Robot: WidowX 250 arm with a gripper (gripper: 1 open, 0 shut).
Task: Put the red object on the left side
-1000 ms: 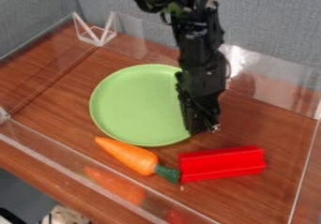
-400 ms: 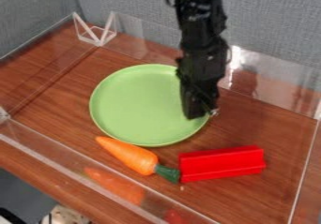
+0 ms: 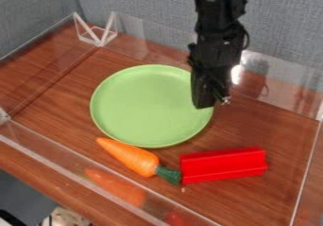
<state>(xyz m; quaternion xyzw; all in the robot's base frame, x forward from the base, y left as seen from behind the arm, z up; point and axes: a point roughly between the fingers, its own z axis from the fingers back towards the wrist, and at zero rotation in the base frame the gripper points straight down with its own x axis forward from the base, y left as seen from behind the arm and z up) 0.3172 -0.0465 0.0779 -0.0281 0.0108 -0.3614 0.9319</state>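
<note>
The red object (image 3: 225, 165), a long bright red block, lies flat on the wooden table near the front right, its left end touching the green stem of an orange carrot (image 3: 128, 156). My gripper (image 3: 206, 101) hangs pointing down above the right edge of the green plate (image 3: 145, 105), well behind and above the red block. Its fingers are shut with nothing between them.
A clear plastic wall (image 3: 271, 74) runs around the wooden table. A white wire stand (image 3: 96, 27) sits at the back left corner. The table's left side beside the plate is bare wood (image 3: 44, 83).
The arm has risen and shifted slightly to the right, from low over the plate's right rim to higher above it. The red block and carrot have not moved.
</note>
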